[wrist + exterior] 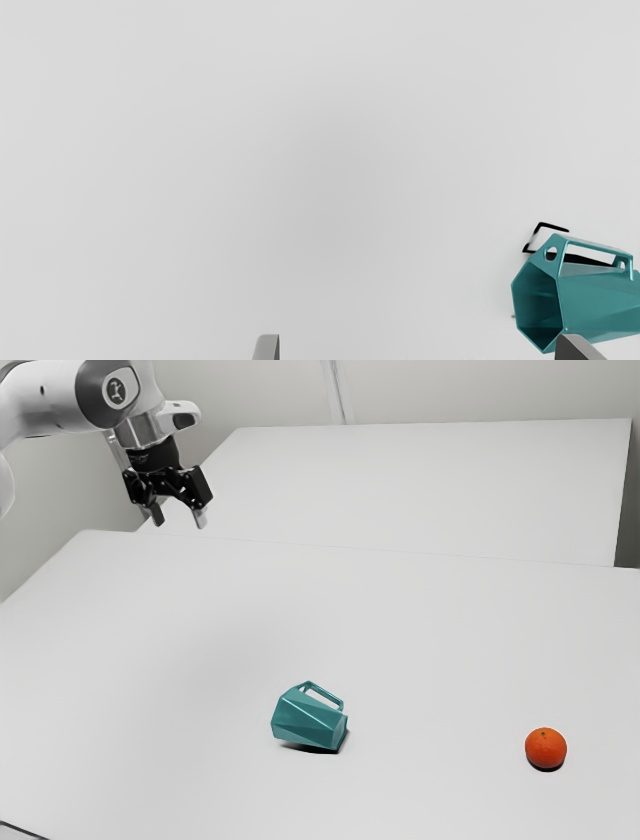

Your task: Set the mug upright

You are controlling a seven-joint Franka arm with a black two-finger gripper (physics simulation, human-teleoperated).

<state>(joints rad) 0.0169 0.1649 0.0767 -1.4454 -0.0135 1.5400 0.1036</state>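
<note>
Mug [310,718]: teal, faceted, lying on its side, not upright; near the middle of the exterior view, in its lower half.
Mouth [537,305]: six-sided and open, with a dark hollow inside; pointed toward the exterior view's left, with the closed base toward the exterior view's right.
Handle [600,245]: squared loop in the same teal, along the mug's upper side in the exterior view.
Gripper [179,520]: black, raised in the air at the exterior view's upper left, pointed downward, well apart from the mug; open, with its two grey fingertips [267,347] wide apart. In the wrist view, one fingertip in front of the mug's edge near the mouth.
Arm [50,400]: white and grey, reaching in from the exterior view's upper left.
Orange [546,747]: round and bright, resting toward the exterior view's right, well apart from the mug.
Table [180,640]: broad, plain and white, beneath both mug and orange.
Shadow [580,259]: black, cast on the table beside the handle.
</note>
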